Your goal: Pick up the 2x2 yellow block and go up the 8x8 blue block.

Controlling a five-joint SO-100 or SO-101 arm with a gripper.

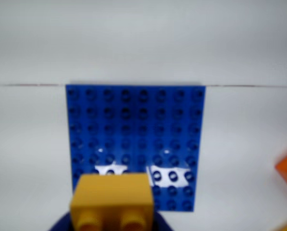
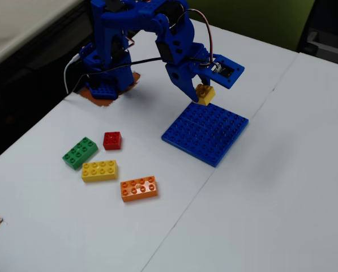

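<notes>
Spare bricks [image 2: 99,170] lie untouched at the fixed view's left on the worktop [image 2: 282,187]; my tool [image 2: 201,93] is clamped on the 2x2 yellow block [image 2: 205,94] — lifted, poised over the 8x8 blue block [image 2: 208,133] edge — placing it remains.

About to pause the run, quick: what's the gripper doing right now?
Gripper: closed on the 2x2 yellow block, held above the near edge of the 8x8 blue block.
</notes>
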